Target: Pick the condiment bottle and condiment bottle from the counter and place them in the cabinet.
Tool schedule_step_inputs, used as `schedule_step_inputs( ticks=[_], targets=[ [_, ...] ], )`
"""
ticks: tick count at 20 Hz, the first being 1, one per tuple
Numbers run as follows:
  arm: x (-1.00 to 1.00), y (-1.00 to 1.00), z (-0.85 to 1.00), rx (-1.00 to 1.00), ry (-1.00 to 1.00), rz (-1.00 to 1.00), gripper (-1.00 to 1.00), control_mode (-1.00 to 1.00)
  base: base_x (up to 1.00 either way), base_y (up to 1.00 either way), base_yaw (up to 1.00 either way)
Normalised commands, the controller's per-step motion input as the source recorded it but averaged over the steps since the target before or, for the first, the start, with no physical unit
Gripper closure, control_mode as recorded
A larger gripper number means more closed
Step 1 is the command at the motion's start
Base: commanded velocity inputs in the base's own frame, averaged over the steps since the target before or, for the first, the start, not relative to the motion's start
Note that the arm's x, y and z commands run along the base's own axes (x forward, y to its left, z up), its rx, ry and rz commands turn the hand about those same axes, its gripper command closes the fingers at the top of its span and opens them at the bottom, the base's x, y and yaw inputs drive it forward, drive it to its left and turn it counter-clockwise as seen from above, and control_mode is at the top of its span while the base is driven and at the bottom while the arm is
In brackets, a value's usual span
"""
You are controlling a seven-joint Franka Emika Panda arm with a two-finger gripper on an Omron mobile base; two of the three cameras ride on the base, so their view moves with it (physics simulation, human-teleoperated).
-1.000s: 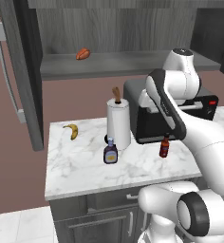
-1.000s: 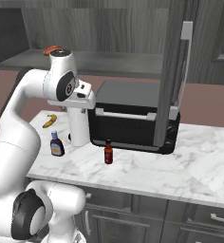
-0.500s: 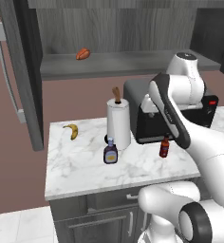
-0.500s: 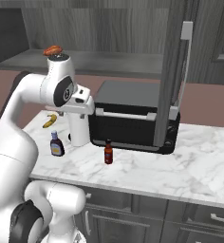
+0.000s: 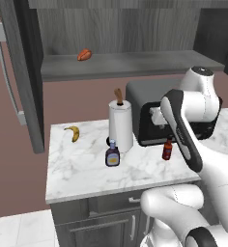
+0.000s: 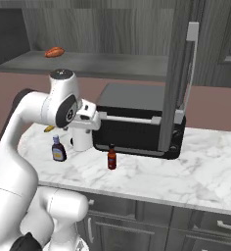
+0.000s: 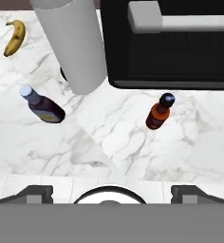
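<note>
Slim red condiment bottle (image 7: 158, 112) with black cap, upright on the white grey-veined counter (image 5: 87, 169), just in front of the black toaster oven (image 6: 137, 130). Squat dark-purple condiment bottle (image 5: 112, 154) with pale-blue cap and orange label, upright too, well apart to the left, just in front of the tall white paper-towel roll (image 5: 121, 124). Banana (image 5: 73, 132) farther left, near the counter's back edge. Up high, open dark grey cabinet (image 5: 130, 65) with one reddish item (image 5: 84, 54) on its shelf, door (image 5: 19, 72) swung wide, long silver handle (image 6: 191, 68) showing. Gripper (image 7: 111, 191) above the counter, looking down over both bottles, fingertips (image 7: 35, 192) spread wide, holding nothing.
</note>
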Motion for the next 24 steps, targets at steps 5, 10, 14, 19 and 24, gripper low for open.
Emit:
schedule_step_inputs(
  ticks=[5,10,14,19,24],
  targets=[
    [-0.14,-0.3,-0.16,-0.02,-0.04,0.0,-1.0,-1.0,0.0,0.0,0.0],
    [-0.08,-0.27,-0.3,0.0,-0.01,0.0,-1.0,-1.0,0.0,0.0,0.0],
    [0.0,-0.22,-0.41,0.0,0.0,0.0,-1.0,-1.0,0.0,0.0,0.0],
    [0.0,-0.18,-0.42,0.0,0.0,0.0,-1.0,-1.0,0.0,0.0,0.0],
    [0.0,-0.15,-0.37,0.0,0.0,0.0,-1.0,-1.0,0.0,0.0,0.0]
  ],
)
